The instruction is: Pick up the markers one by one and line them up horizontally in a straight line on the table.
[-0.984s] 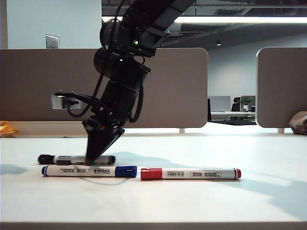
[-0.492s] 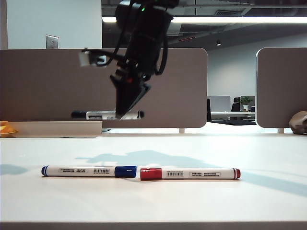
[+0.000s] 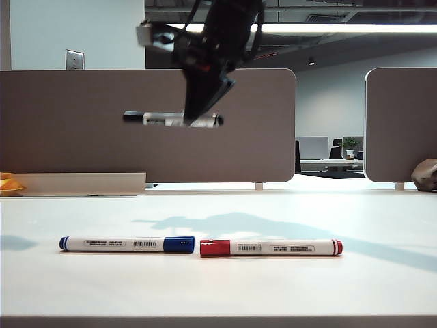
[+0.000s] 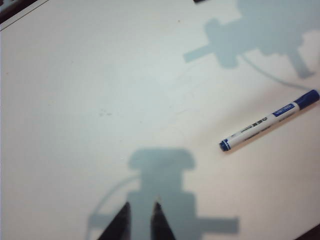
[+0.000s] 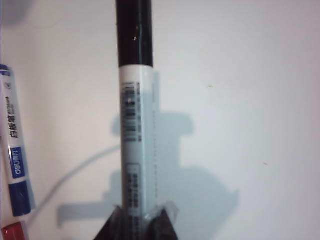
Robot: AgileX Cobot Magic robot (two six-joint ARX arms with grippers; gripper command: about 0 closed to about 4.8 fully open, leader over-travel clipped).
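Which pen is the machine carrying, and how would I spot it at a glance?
Start at the off-white table, where the blue-capped marker and red-capped marker lie end to end. High above them, the right gripper holds the black-capped marker level in closed jaws. It alone is off the table.

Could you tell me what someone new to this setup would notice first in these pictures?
The eye goes first to the black-capped marker, held level high above the table by the right end effector, which is shut on it. Below it, the blue-capped marker and the red-capped marker lie end to end in one row, caps almost meeting. The left end effector hovers over bare tabletop, holding nothing.
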